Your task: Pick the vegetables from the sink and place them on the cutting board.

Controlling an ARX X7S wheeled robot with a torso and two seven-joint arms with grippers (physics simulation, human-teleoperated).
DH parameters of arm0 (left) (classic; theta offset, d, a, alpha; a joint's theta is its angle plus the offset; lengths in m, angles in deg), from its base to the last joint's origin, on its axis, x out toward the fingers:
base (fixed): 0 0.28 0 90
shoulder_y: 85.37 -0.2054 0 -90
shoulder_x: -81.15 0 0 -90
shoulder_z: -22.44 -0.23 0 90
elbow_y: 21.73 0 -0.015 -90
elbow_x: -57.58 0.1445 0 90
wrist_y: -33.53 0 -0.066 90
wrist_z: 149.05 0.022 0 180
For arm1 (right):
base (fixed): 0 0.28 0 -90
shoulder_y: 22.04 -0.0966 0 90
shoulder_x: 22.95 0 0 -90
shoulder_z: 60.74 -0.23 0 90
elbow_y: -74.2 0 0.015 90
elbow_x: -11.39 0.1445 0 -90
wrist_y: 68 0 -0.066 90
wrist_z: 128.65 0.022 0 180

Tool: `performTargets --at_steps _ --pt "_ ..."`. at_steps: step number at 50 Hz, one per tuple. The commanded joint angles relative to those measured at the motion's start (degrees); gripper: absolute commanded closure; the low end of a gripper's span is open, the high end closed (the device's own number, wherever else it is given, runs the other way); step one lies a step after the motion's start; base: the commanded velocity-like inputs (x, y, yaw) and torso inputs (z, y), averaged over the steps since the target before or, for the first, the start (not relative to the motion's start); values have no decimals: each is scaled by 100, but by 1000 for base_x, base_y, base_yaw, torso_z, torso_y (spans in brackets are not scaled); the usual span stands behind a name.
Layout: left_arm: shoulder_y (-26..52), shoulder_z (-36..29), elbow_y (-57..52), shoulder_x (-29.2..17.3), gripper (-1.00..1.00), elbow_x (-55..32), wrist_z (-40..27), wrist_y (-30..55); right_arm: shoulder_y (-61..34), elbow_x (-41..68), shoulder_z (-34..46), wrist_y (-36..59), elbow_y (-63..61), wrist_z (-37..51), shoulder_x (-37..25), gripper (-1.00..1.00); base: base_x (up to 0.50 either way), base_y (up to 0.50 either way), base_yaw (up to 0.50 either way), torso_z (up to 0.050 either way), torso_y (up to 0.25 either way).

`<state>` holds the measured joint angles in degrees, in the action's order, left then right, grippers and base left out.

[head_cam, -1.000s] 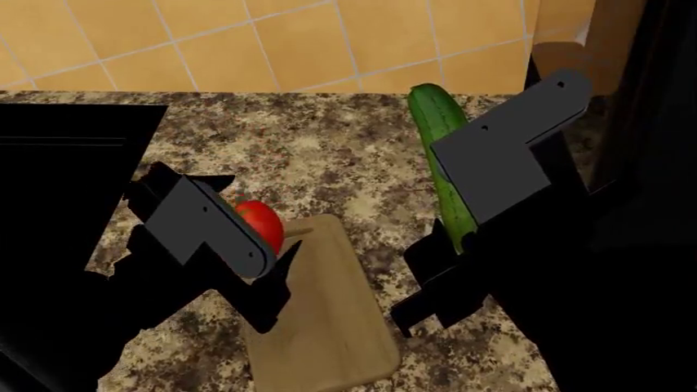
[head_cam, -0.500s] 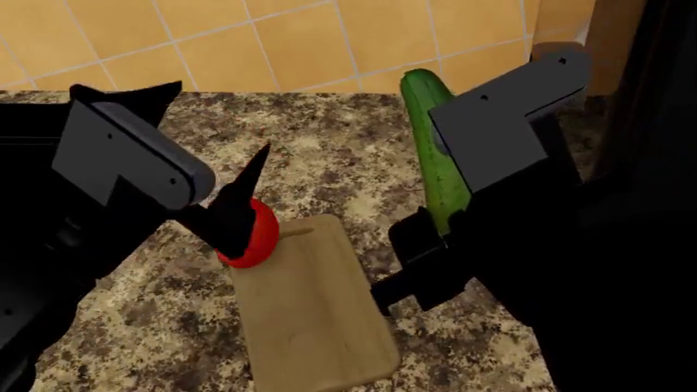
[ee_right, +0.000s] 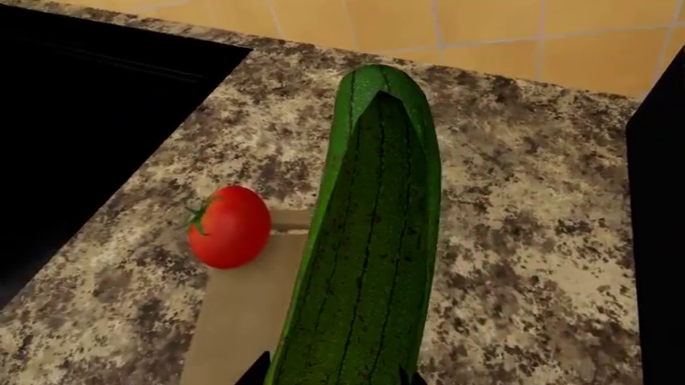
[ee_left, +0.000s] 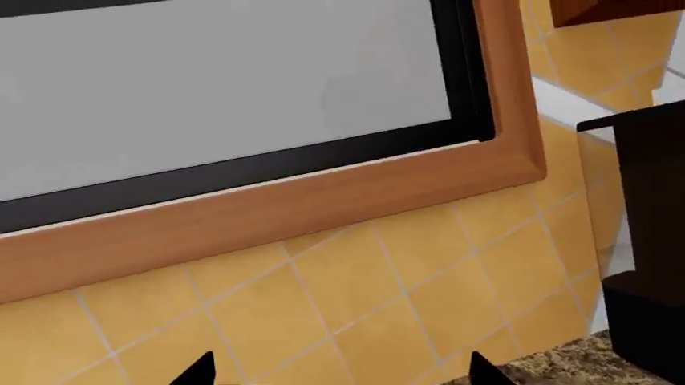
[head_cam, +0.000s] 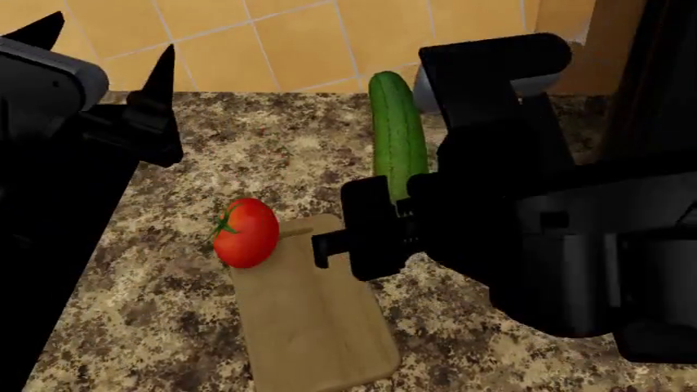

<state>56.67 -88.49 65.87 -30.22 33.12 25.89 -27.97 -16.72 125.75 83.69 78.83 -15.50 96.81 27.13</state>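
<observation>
The red tomato rests on the far end of the tan cutting board; it also shows in the right wrist view at the board's edge. My right gripper is shut on the dark-green cucumber and holds it in the air above the counter, just right of the board; in the head view the cucumber sticks up past the right arm. My left gripper is open and empty, raised at the upper left above the black sink, pointing at the tiled wall.
Speckled granite counter surrounds the board. The orange tiled wall runs behind it. The left wrist view shows a wood-framed window above the tiles. A black body stands at the right edge.
My left gripper let go of the tomato and rose up and left toward the wall. The right arm shifted left, bringing the cucumber nearer the board.
</observation>
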Motion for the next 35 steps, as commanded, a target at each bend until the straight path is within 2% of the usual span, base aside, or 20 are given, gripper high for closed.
performTargets --at_steps 1,35 --pt "20 268 117 22 -100 -54 -235 -50 -218 892 267 225 566 695 335 100 0 0 0 0 0" --pt "-29 166 114 38 -100 -76 -285 10 471 1301 250 -265 247 637 444 100 0 0 0 0 0"
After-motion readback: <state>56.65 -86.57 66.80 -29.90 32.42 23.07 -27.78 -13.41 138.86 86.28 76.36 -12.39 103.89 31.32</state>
